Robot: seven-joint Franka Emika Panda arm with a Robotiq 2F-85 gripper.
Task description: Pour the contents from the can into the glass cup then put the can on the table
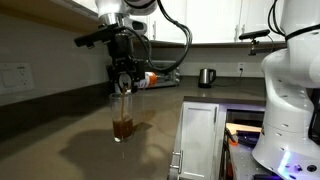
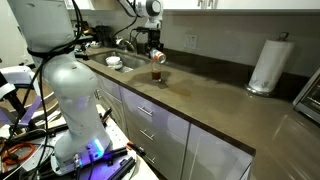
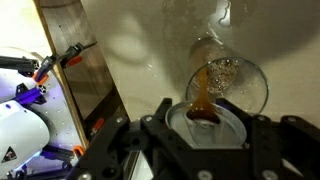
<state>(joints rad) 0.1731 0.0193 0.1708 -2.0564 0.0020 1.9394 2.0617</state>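
Between fingers (image 3: 262,142): can (image 3: 206,126) clamped, tilted above glass cup (image 3: 240,82).

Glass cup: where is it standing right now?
The glass cup stands on the countertop under the end effector holding the tilted can, in both exterior views, with the sink close by.

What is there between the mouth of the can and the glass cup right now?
A thin stream of brown liquid runs from the can down into the glass cup; the wrist view shows it plainly.
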